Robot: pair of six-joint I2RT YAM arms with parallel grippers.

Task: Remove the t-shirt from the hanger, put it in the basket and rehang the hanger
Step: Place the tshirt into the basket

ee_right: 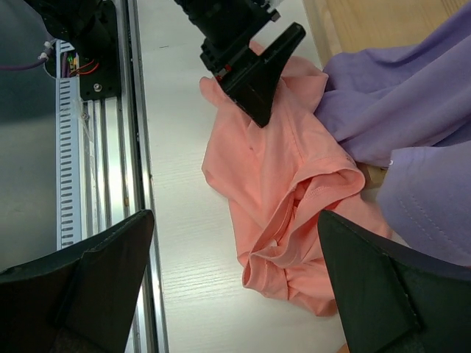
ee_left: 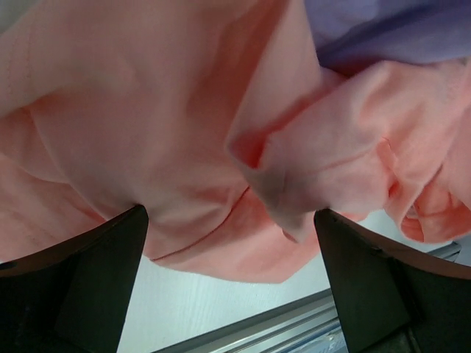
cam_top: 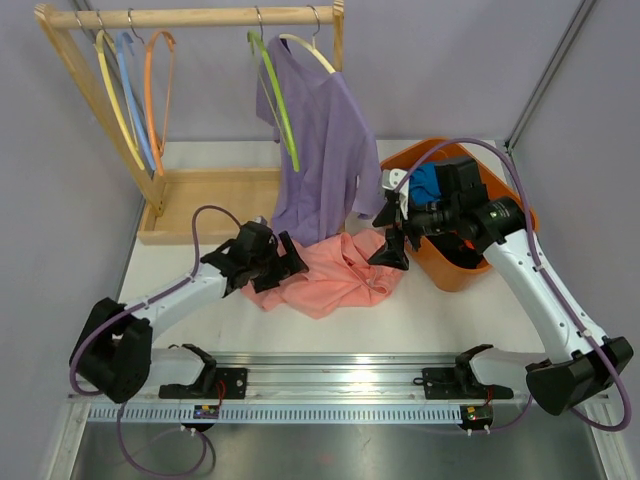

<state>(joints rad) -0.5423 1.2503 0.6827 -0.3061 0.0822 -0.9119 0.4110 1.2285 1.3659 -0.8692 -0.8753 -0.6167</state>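
Observation:
A purple t-shirt (cam_top: pixel 322 150) hangs from a cream hanger (cam_top: pixel 312 50) on the wooden rack (cam_top: pixel 200 17), its hem reaching down to the table. In front of it a salmon-pink t-shirt (cam_top: pixel 335 282) lies crumpled on the table. My left gripper (cam_top: pixel 285 270) stands open at the pink shirt's left edge, its jaws low over the cloth (ee_left: pixel 147 110), with nothing between them. My right gripper (cam_top: pixel 388 238) is open above the pink shirt's right side (ee_right: pixel 280 176), just right of the purple hem (ee_right: pixel 412 110). The purple cloth (ee_left: pixel 397 29) shows at the top of the left wrist view.
A green hanger (cam_top: pixel 278 100) hangs beside the purple shirt; yellow, blue and orange hangers (cam_top: pixel 150 90) hang bare at the rack's left. The rack's wooden base tray (cam_top: pixel 200 200) lies behind the left arm. An orange basket (cam_top: pixel 455 272) holding blue cloth (cam_top: pixel 425 180) stands behind the right gripper.

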